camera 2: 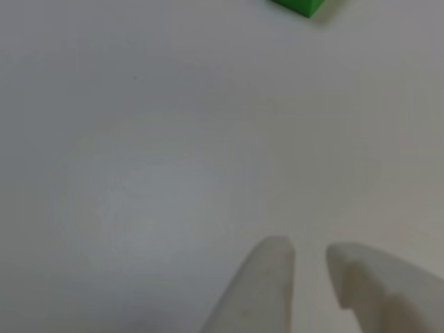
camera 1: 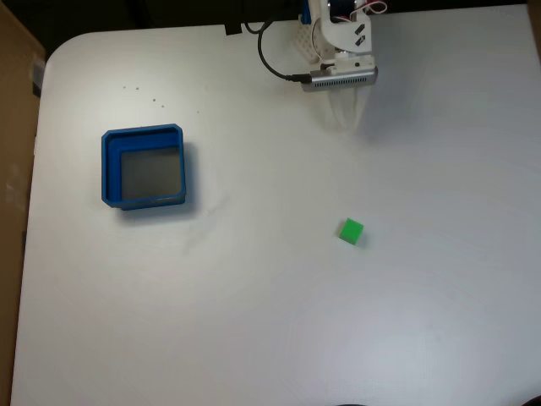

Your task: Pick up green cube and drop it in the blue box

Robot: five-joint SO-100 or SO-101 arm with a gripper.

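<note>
In the fixed view, the thing nearest to you is the wide white table [camera 1: 254,338] with its rounded corner at the upper left; its bare surface runs down to the lower edge of the picture. On it, a little right of the middle, you see the small bright green cube [camera 1: 352,231] with plain faces. It sits alone, with nothing touching it. Far to the left of the cube you find the square shallow blue plastic box [camera 1: 144,167] with thick walls and a grey inner floor. It lies flat, and the cube is well apart from it. At the top edge, the white arm [camera 1: 342,34] reaches over the table, and a grey camera bar [camera 1: 340,79] with a black cable [camera 1: 275,59] is fixed across it. Below the bar the pale gripper [camera 1: 348,125] points down toward the cube, but it is well apart from it. In this view you cannot tell how the jaws stand, because white lies against white.

In the other view, which looks along the gripper [camera 2: 309,255], the two white fingers [camera 2: 267,291] come in from the bottom edge, closest to the lens. A narrow gap stays between their tips, so the jaws are slightly parted and grasp nothing. Above them is plain table [camera 2: 139,173]. The green cube [camera 2: 300,5] shows at the top edge, partly cut off, far ahead of the fingertips.
</note>
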